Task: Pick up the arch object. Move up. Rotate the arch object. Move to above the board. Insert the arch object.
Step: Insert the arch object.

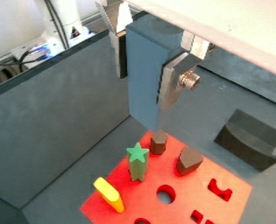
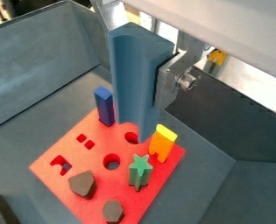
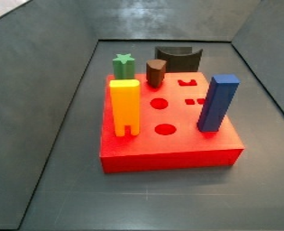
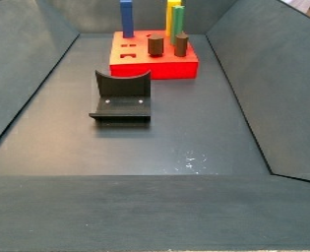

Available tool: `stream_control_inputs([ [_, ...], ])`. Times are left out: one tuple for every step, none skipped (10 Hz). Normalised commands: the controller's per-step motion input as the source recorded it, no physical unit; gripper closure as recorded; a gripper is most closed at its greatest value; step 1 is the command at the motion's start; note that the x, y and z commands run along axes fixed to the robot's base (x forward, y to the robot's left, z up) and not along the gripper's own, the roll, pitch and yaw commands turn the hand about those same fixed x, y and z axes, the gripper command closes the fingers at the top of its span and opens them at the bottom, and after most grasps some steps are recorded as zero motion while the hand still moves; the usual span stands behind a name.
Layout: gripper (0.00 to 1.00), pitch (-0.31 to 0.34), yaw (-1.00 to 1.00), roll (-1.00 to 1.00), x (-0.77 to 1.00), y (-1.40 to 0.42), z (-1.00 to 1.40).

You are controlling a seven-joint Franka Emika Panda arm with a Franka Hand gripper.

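Gripper point(image 1: 154, 122) high over the board point(image 1: 134, 208), seen only in both wrist views and cut off by the frame edge above; out of sight in both side views. One silver finger point(image 1: 175, 83) with a screw head plain to see, the pad side turned away. Close beside it a tall blue-grey slab point(image 1: 140, 70) filling much of the view, read as the arch object, held in the clenched fingers.

Board sitting toward the far edge of the tabletop in a side view point(image 4: 155, 67), with an orange block point(image 3: 124, 106), a blue block point(image 3: 217, 103), a green star peg point(image 3: 123, 65) and a brown peg point(image 3: 156, 71) standing in its holes. A dark six-sided piece point(image 1: 189, 158) also in the board, mostly hidden behind the others in one side view. Several holes open, their shapes small and hard to read.

Dark shape with a curved dip in its upper edge, read as the empty fixture point(image 4: 118, 110), on the floor apart from the board and nearer the middle of the tabletop. Nothing resting on the fixture. From the opposite side only its curved top point(image 3: 178, 56) peeking over the board
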Motion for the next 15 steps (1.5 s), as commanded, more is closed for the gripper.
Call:
stream_control_inputs([
  [1.00,0.027,0.39,0.07,0.65,0.23,-0.25],
  [1.00,-0.010,0.36,-0.10,0.77,0.27,-0.47],
  [1.00,0.000,0.22,-0.17,0.98,0.24,-0.53],
  [1.00,0.000,0.03,-0.14,1.00,0.11,-0.64],
  [1.00,0.000,0.00,-0.11,1.00,0.12,-0.71],
  [1.00,0.000,0.03,-0.08,1.00,0.27,-0.67],
  [1.00,0.000,0.04,-0.03,1.00,0.33,-0.61],
  [1.00,0.010,0.10,0.00,1.00,0.27,-0.46],
  [1.00,0.029,0.13,0.04,1.00,0.25,-0.40],
  [1.00,0.026,0.13,0.05,1.00,0.24,-0.38],
  [1.00,0.026,0.13,0.11,0.99,0.20,-0.29],
  [1.00,0.063,0.14,0.26,0.94,0.09,-0.21],
  [1.00,0.060,0.20,0.31,0.85,0.02,-0.19],
  [1.00,0.000,0.25,0.29,0.73,0.03,-0.14],
  [1.00,0.000,0.33,0.27,0.63,0.02,-0.12],
])
